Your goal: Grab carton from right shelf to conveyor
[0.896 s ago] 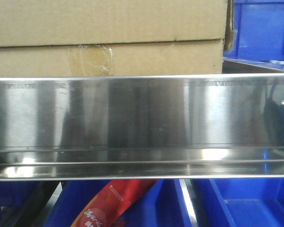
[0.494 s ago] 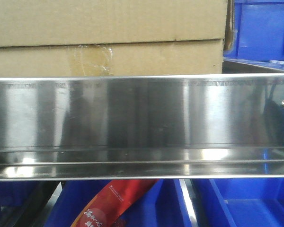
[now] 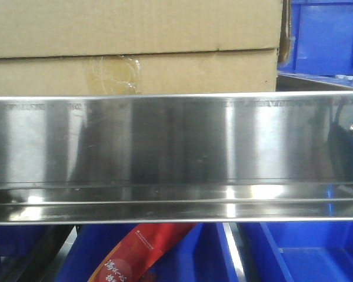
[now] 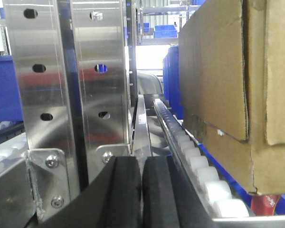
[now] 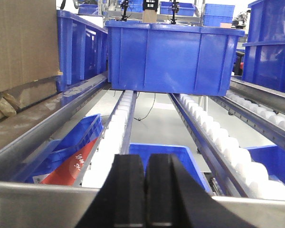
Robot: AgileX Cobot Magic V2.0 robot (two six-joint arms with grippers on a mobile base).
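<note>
From the front view, the large brown corrugated cardboard carton [image 3: 135,35] sits upright on the shelf [image 3: 176,147], right behind its broad brushed stainless-steel front rail. Its wide face is square to the rail and runs sideways along it; the left end is cut off at the picture's edge. A clear tape patch [image 3: 115,73] shines on its lower flap band. Just right of it stands a blue plastic bin [image 3: 329,35], and a red printed packet [image 3: 135,252] lies in another blue bin below the rail.

In the left wrist view, the left end effector [image 4: 142,166] has its black pads pressed together with nothing between them. The carton [image 4: 218,71] is up and to its right, apart from it. Its side face runs back into the shelf, and its bottom edge rests over a track of white rollers [image 4: 199,166]. Perforated steel upright posts [image 4: 38,85] stand to the left.

In the right wrist view, the right end effector [image 5: 146,190] is likewise closed on nothing, low in front of the rail. The carton [image 5: 21,42] fills the far left, off to the side and apart. A blue bin [image 5: 173,52] sits straight ahead on the rollers.
</note>
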